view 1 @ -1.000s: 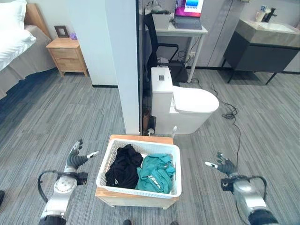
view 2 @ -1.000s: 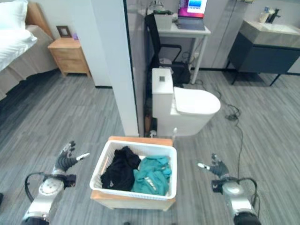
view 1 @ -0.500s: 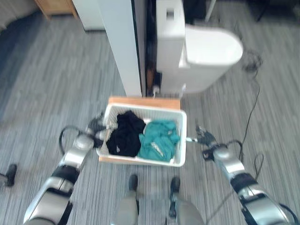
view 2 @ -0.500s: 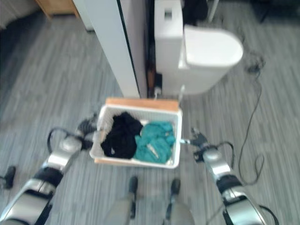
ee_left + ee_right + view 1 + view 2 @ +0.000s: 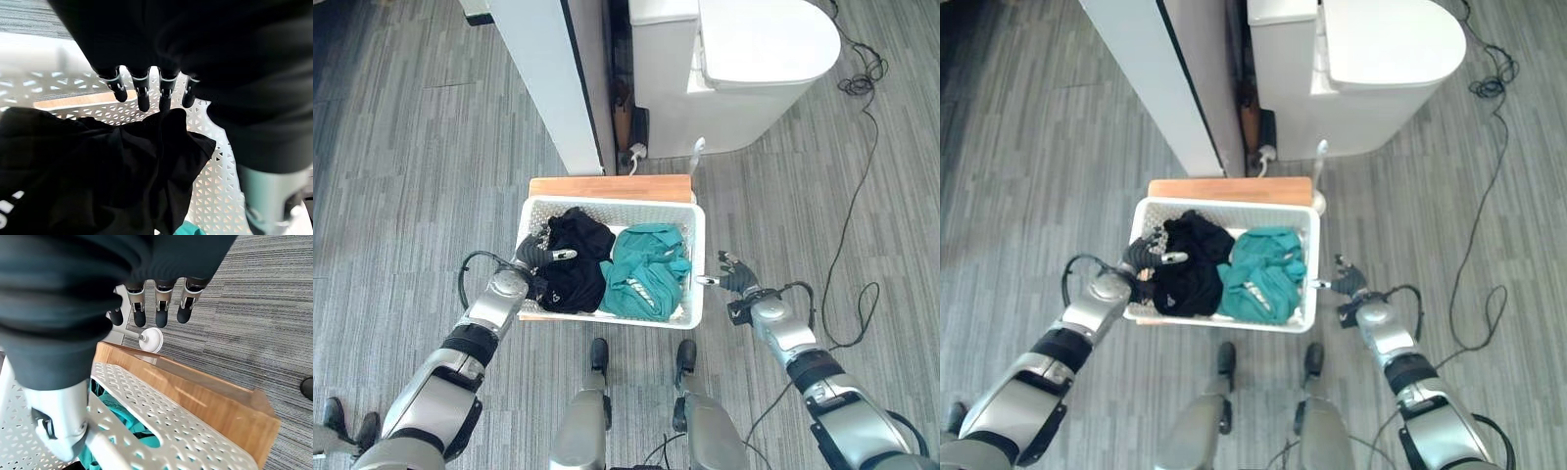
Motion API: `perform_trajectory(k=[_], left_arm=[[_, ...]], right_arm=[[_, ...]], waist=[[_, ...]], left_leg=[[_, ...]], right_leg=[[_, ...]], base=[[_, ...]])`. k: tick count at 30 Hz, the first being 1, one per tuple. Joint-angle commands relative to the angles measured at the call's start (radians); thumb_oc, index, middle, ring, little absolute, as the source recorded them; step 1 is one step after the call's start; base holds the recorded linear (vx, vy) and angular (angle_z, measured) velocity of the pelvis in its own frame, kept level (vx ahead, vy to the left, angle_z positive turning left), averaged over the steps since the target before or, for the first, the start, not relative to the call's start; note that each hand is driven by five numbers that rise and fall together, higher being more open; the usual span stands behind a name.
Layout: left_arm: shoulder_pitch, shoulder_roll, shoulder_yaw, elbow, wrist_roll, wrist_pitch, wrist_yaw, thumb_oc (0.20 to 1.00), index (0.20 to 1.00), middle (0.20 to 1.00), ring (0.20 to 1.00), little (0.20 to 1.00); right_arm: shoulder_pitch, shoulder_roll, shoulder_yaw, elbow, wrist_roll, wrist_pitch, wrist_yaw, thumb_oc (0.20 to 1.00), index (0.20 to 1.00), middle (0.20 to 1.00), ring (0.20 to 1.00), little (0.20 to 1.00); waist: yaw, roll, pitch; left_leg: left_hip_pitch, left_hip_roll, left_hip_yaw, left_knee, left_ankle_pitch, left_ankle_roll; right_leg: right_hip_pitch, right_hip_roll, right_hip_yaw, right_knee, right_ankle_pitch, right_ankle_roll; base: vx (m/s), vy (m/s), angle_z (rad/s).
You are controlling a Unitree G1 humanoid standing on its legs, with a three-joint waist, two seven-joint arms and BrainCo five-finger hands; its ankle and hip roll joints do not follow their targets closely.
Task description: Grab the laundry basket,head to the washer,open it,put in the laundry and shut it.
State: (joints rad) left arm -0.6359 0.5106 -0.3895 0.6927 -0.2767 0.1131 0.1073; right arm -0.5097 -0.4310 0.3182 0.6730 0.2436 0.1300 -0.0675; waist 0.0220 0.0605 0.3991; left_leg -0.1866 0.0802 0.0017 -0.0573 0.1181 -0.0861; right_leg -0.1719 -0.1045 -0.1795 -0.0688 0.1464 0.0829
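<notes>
Grey plank floor, white laundry basket [image 5: 697, 262] on wooden stand [image 5: 607, 186] between relaxed left hand [image 5: 534, 260] and right hand [image 5: 732, 277]. Likely light, stiff; best gripped at side rims.

A grey wood-grain plank floor [image 5: 421, 186] carries everything here. On it stands a low light-brown wooden box stand [image 5: 610, 187], and a white perforated plastic laundry basket [image 5: 697, 257] sits on top of that, holding a black garment [image 5: 576, 264] and a teal garment [image 5: 646, 274]. Just behind the stand, a white toilet [image 5: 734, 69] and a white partition wall [image 5: 548, 78] rise from the floor. A black cable [image 5: 852, 196] trails across the planks to the right.
</notes>
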Motion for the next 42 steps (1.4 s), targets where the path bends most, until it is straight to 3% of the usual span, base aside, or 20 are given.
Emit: perform_trajectory(k=[1, 6, 12, 13, 16, 29, 42], left_arm=[[-0.017, 0.066, 0.1, -0.064, 0.079, -0.041, 0.089, 1.0, 1.0, 1.0, 1.0, 1.0], [0.023, 0.124, 0.215, -0.133, 0.187, -0.047, 0.161, 1.0, 1.0, 1.0, 1.0, 1.0], [0.041, 0.134, 0.243, -0.154, 0.206, -0.046, 0.177, 1.0, 1.0, 1.0, 1.0, 1.0], [0.088, 0.164, 0.3, -0.184, 0.248, -0.04, 0.197, 1.0, 1.0, 1.0, 1.0, 1.0], [0.11, 0.172, 0.316, -0.134, 0.227, -0.029, 0.195, 1.0, 1.0, 1.0, 1.0, 1.0], [0.009, 0.068, 0.107, 0.111, -0.065, -0.027, 0.049, 1.0, 1.0, 1.0, 1.0, 1.0], [-0.117, 0.036, 0.016, 0.29, -0.086, -0.023, 0.018, 1.0, 1.0, 1.0, 1.0, 1.0]], right_arm=[[0.039, 0.009, -0.003, -0.052, 0.007, -0.043, -0.024, 1.0, 1.0, 1.0, 1.0, 1.0], [0.079, 0.021, -0.023, -0.073, -0.011, -0.052, -0.017, 1.0, 1.0, 1.0, 1.0, 1.0], [0.087, 0.024, -0.024, -0.078, -0.013, -0.054, -0.014, 1.0, 1.0, 1.0, 1.0, 1.0], [0.107, 0.026, -0.044, -0.089, -0.011, -0.059, -0.009, 1.0, 1.0, 1.0, 1.0, 1.0], [0.114, 0.024, -0.042, -0.103, -0.006, -0.056, -0.005, 1.0, 1.0, 1.0, 1.0, 1.0], [0.075, -0.003, -0.005, -0.121, 0.026, -0.055, -0.021, 1.0, 1.0, 1.0, 1.0, 1.0], [0.044, -0.026, 0.012, -0.132, 0.045, -0.065, -0.038, 1.0, 1.0, 1.0, 1.0, 1.0]], waist=[[0.018, -0.027, -0.045], [0.026, -0.031, -0.052], [0.026, -0.033, -0.056], [0.035, -0.035, -0.058], [0.03, -0.038, -0.067], [0.011, -0.039, -0.038], [-0.01, -0.047, -0.009]], left_leg=[[-0.023, -0.025, 0.002, 0.05, -0.033, 0.036], [-0.02, -0.026, 0.003, 0.053, -0.045, 0.034], [-0.02, -0.026, 0.003, 0.054, -0.048, 0.034], [-0.018, -0.023, 0.005, 0.057, -0.06, 0.035], [-0.03, -0.023, 0.009, 0.064, -0.058, 0.038], [-0.061, -0.024, 0.009, 0.085, -0.046, 0.04], [-0.078, -0.019, 0.011, 0.091, -0.041, 0.037]], right_leg=[[-0.04, -0.082, 0.017, 0.134, -0.068, 0.062], [-0.035, -0.082, 0.017, 0.134, -0.079, 0.059], [-0.036, -0.083, 0.016, 0.135, -0.081, 0.058], [-0.033, -0.084, 0.017, 0.139, -0.091, 0.057], [-0.044, -0.084, 0.02, 0.14, -0.087, 0.054], [-0.064, -0.083, 0.023, 0.142, -0.068, 0.057], [-0.085, -0.081, 0.028, 0.145, -0.06, 0.058]], base=[[0.0, 0.0, 0.0], [0.02, -0.013, 0.05], [0.01, -0.007, 0.03], [0.02, -0.005, 0.04], [0.0, 0.001, -0.01], [0.0, 0.001, 0.0], [0.0, 0.0, 0.0]])
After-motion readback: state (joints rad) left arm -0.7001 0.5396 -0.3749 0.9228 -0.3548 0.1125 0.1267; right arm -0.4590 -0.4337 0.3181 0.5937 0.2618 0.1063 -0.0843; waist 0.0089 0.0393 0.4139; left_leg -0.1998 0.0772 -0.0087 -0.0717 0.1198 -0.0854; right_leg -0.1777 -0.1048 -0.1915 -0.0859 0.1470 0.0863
